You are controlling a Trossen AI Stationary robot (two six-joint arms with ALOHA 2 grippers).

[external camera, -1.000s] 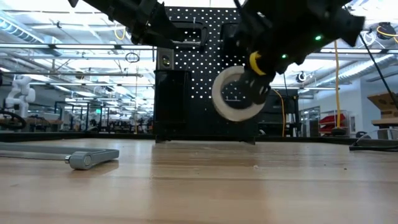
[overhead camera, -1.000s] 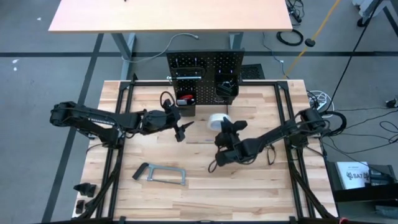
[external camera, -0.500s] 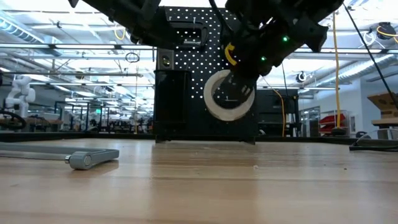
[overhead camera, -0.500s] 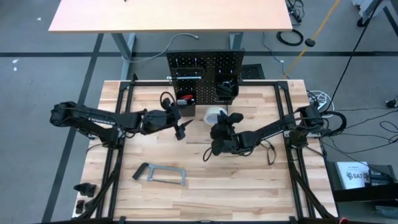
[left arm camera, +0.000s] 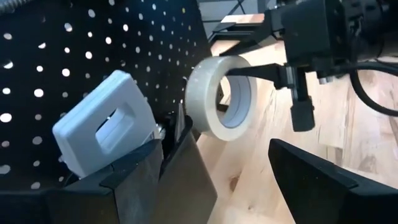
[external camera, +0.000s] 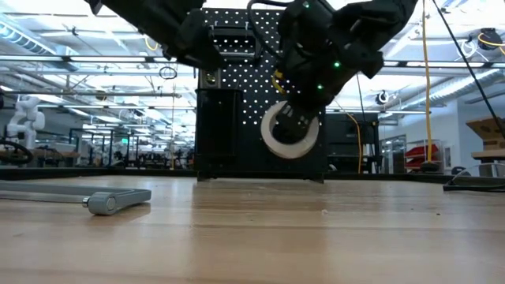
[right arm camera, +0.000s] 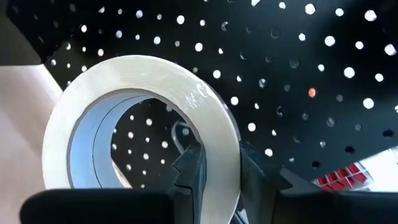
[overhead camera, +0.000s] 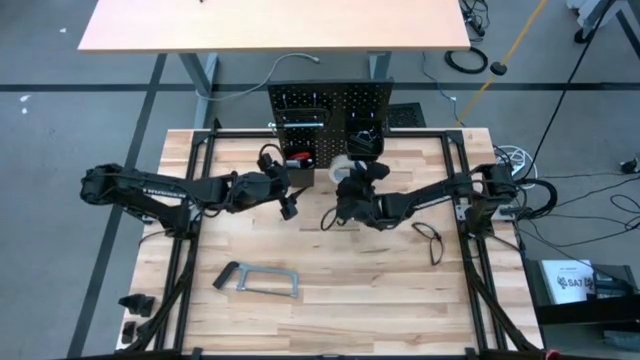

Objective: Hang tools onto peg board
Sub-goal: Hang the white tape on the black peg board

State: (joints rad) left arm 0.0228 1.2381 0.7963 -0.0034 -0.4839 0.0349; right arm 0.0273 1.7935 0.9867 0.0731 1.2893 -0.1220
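wood tabletop (overhead camera: 400,290), lab bg | R gripper (overhead camera: 350,187) clamped on white tape roll (external camera: 289,130), held just in front of peg board (external camera: 260,71) btw its 2 bins | step: hanging tape | next: we need roll's hole lined up w/ a hook | L gripper (overhead camera: 287,203) near board, fingers apart, holding nothing | grey hacksaw (overhead camera: 258,281) on table, not yet hung

Place: a robotics lab or industrial workshop hall.
Ceiling: exposed steel trusses (external camera: 95,59) and strip lights.
Floor: grey concrete (overhead camera: 60,120) marked with dark tape lines.
Furniture: a wooden work table (overhead camera: 330,300) in a black metal frame, a second desk (overhead camera: 270,25) behind it.
Background: another white robot (external camera: 20,118), cardboard boxes (external camera: 483,130), loose cables (overhead camera: 465,60).
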